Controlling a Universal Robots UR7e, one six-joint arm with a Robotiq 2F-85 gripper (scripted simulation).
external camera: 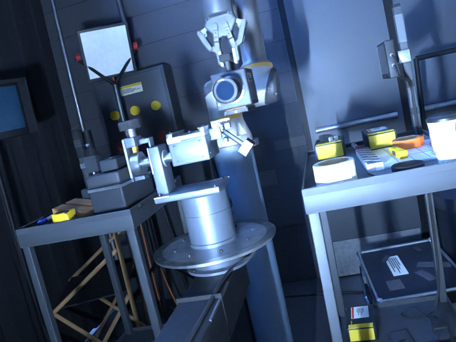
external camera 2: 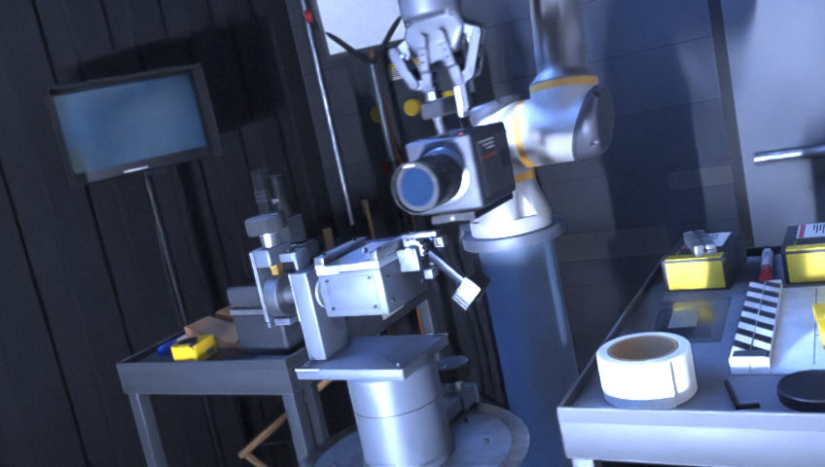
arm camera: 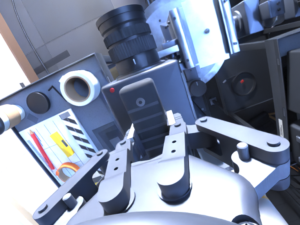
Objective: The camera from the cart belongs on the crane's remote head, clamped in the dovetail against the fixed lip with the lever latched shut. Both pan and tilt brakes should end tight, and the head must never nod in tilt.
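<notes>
The grey camera hangs in the air just above and to the right of the remote head's dovetail cradle, apart from it. Its blue-tinted lens faces left and toward the side cameras. The cradle's clamp lever sticks out to the right and downward with a pale pad at its end. The head sits on a round column over a wide disc. My gripper comes down from above and is closed on the camera's dark top handle.
The arm's own pedestal stands right behind the head. The cart to the right carries a tape roll, yellow boxes and small tools. A side table to the left holds grey boxes and a yellow tape measure.
</notes>
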